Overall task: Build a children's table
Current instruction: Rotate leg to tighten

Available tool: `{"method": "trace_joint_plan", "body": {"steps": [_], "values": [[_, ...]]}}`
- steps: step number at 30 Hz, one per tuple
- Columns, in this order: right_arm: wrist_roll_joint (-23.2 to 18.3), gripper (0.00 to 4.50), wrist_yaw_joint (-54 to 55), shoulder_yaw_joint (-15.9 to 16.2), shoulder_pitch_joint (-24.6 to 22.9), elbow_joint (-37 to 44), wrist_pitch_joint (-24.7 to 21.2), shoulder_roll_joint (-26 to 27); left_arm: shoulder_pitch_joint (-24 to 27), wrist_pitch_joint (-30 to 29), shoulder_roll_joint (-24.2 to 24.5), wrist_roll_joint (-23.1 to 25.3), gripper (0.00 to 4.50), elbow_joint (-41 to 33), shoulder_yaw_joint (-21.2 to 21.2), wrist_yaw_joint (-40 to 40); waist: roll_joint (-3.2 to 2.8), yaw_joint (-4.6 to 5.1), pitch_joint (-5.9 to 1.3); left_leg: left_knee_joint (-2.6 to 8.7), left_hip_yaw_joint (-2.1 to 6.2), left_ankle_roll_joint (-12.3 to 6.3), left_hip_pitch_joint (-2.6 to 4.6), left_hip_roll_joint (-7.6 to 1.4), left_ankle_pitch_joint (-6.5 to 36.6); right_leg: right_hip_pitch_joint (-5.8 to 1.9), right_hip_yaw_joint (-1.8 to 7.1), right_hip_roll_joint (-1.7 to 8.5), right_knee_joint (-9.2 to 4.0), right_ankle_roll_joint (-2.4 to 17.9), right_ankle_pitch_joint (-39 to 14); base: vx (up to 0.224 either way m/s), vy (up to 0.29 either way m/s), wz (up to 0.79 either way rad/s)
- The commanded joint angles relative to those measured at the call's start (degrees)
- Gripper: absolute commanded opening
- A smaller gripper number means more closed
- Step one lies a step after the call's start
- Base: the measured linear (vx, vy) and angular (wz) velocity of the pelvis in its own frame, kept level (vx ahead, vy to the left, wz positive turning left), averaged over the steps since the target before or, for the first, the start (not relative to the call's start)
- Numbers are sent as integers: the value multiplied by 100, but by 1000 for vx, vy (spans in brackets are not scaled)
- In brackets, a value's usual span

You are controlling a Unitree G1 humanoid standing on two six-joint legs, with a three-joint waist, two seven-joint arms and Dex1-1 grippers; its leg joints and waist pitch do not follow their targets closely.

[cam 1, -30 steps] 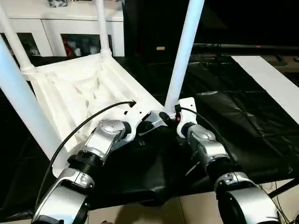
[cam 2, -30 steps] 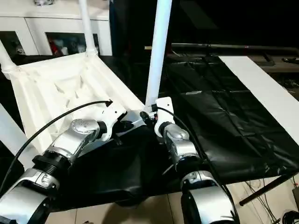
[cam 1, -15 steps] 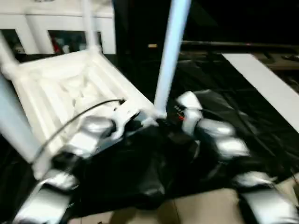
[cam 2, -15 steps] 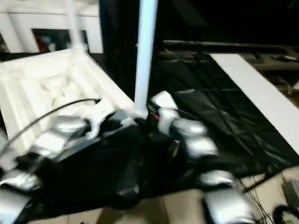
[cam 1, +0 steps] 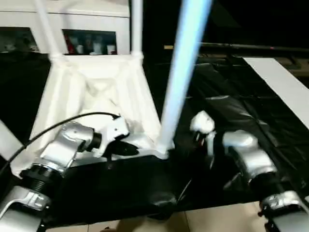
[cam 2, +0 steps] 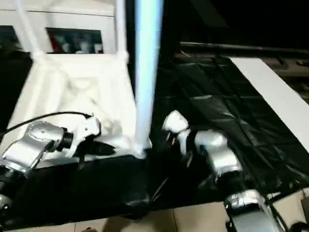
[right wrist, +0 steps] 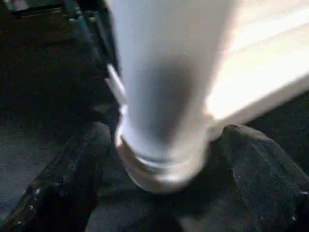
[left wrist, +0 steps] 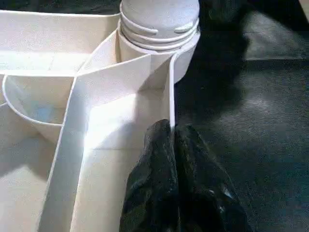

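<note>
1. The tabletop (cam 1: 96,92) lies upside down on the black-covered worktop (cam 1: 231,111), ribbed underside facing up, with legs standing in its corner sockets.
2. The nearest leg (cam 1: 181,72) rises straight up from the near corner socket (left wrist: 159,36), between the two arms.
3. The left arm reaches in from the left, forearm angled across the near edge of the tabletop, wrist turned inward toward that corner.
4. The left claw (left wrist: 173,145) is clenched, its two black fingers pressed together on the thin outer wall of the tabletop just short of the socket.
5. The right arm comes in from the right, bent at the elbow, its wrist turned toward the leg's base.
6. The right claw (right wrist: 164,159) stands released, one finger (right wrist: 72,169) on each side of the leg's base, neither clearly touching it.
7. Two more legs (cam 1: 136,26) stand at the far corners, in front of a white cabinet (cam 1: 72,19).
</note>
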State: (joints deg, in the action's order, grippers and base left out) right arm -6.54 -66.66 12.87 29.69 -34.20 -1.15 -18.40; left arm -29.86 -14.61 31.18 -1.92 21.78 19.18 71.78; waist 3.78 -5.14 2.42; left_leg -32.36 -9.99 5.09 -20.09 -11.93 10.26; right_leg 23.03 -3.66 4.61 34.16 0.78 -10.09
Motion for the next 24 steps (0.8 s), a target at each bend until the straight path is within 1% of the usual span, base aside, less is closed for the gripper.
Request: {"method": "trace_joint_plan", "body": {"steps": [1,2,3,4,6,8,9,10,12,13,16,18,19,20,24], "values": [[20,396,-53,24,23,8,-18,-18,112,-36,-74,197,0,93,421,86,-110,28,-296,385,-15,1,69,-152,1507,-236,253,303,-352,1233,-1184,0,0,0],[32,396,-60,39,24,12,-25,-2,120,-21,-77,209,0,85,411,72,-100,23,-306,385,-10,6,59,-149,1435,-253,249,304,-339,1221,-1131,0,0,0],[64,396,-51,69,51,-27,-15,37,134,2,-79,229,0,81,408,83,-83,23,-307,382,-11,1,59,-150,1398,-252,248,302,-335,1221,-1095,0,0,0],[68,396,-45,70,56,-36,-13,42,136,3,-79,230,0,81,408,83,-94,20,-308,382,-8,-4,51,-146,1340,-258,246,301,-323,1223,-1039,0,0,0],[99,396,14,74,100,-114,1,89,147,16,-77,240,0,81,408,81,-91,23,-308,380,-9,-9,44,-142,1318,-264,245,302,-321,1221,-1020,0,0,0],[112,396,182,35,230,-277,-42,238,183,45,-62,266,0,71,400,51,-67,31,-310,378,-7,-6,37,-137,1300,-259,244,314,-315,1219,-1103,0,0,0],[89,379,191,26,244,-281,-71,259,189,47,-57,268,0,67,397,51,-76,30,-307,385,-4,4,41,-140,1318,-259,245,316,-325,1206,-1153,0,0,0],[60,368,155,34,268,-282,-101,282,202,45,-40,267,0,61,388,55,-61,24,-308,376,-12,4,55,-145,1341,-247,248,314,-329,1188,-1177,0,0,0],[41,357,107,47,295,-300,-114,297,212,44,-29,271,0,61,378,53,-72,10,-313,382,-5,4,52,-150,1265,-258,246,314,-312,1184,-1100,0,0,0],[36,351,95,46,311,-326,-113,301,214,42,-24,276,0,62,376,55,-65,10,-315,378,-7,1,43,-147,1208,-264,245,311,-299,1190,-1003,0,0,0],[48,321,47,45,357,-438,-80,309,223,24,-9,282,0,54,368,64,-68,14,-326,365,-13,-25,42,-138,1128,-270,242,307,-281,1240,-821,0,0,0],[53,312,33,39,363,-460,-72,311,228,12,-9,284,0,38,365,69,-68,12,-323,363,-18,-29,46,-136,1142,-269,242,306,-283,1257,-832,0,0,0],[57,293,19,34,367,-477,-67,311,233,0,-7,285,0,23,362,77,-68,4,-321,361,-20,-31,44,-136,1135,-273,244,310,-284,1253,-839,0,0,0],[58,293,6,33,367,-486,-65,309,233,-4,-4,286,0,19,363,84,-86,-3,-321,364,-15,-25,45,-137,1138,-275,243,314,-282,1251,-841,0,0,0],[116,267,-20,60,368,-580,-12,296,220,-4,17,297,0,47,369,116,-108,6,-332,359,-14,1,49,-136,1124,-280,238,299,-269,1277,-713,0,0,0]]}}
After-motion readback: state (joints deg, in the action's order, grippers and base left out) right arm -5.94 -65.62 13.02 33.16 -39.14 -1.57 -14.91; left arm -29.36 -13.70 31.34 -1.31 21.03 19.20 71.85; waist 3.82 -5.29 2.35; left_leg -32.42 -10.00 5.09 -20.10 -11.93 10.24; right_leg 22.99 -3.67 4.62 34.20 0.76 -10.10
